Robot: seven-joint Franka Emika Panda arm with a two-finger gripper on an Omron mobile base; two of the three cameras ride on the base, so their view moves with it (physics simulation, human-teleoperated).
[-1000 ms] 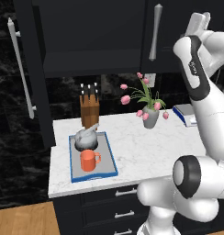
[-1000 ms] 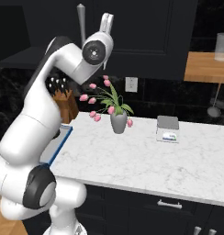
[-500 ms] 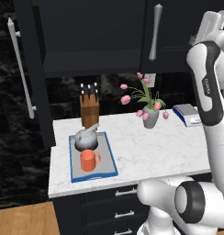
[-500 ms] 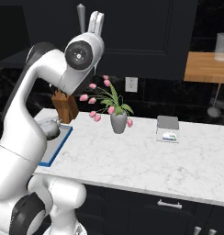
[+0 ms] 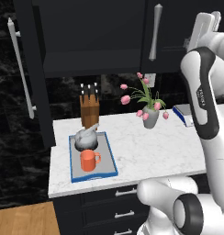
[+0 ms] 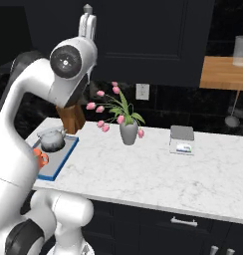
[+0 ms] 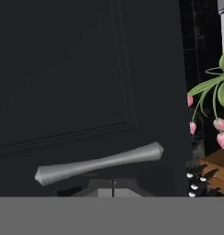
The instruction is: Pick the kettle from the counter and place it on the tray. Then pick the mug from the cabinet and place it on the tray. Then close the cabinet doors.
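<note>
Counter [image 5: 159,151]: white marble-patterned slab over dark navy drawers with silver handles, running left to right across both base views. Tray [image 5: 111,160]: flat, grey inside, raised blue rim, lying at the left end of the counter near its front edge; seen also in the right base view [image 6: 63,154]. Kettle [image 5: 86,136]: squat grey metallic, arched handle, standing on the far half of the tray; in the right base view [image 6: 52,139] at the tray's far end. Mug [image 5: 89,160]: orange-red, handle to the right, standing on the near half of the tray, just in front of the kettle; in the right base view [image 6: 40,158] partly hidden behind the arm. Knife block [image 5: 89,109]: brown wood, dark handles upright, on the counter just behind the tray. Vase of pink tulips [image 5: 150,117]: grey vase, mid-counter toward the back, well apart from the tray. Small scale [image 6: 182,139]: flat grey-topped, on the right part of the counter. Cabinet [image 5: 86,36]: dark navy upper wall unit above the counter. Cabinet doors: left door [image 5: 33,73] swung open toward the viewer, its long silver bar handle vertical; right door [image 5: 173,32] flat against the cabinet front with a vertical silver handle [image 5: 154,32]. Gripper [image 6: 87,22]: raised high in front of the right door, fingers drawn together with nothing between them; in the hand view [image 7: 113,187] the dark tips sit just below the door's silver bar handle [image 7: 100,163].
</note>
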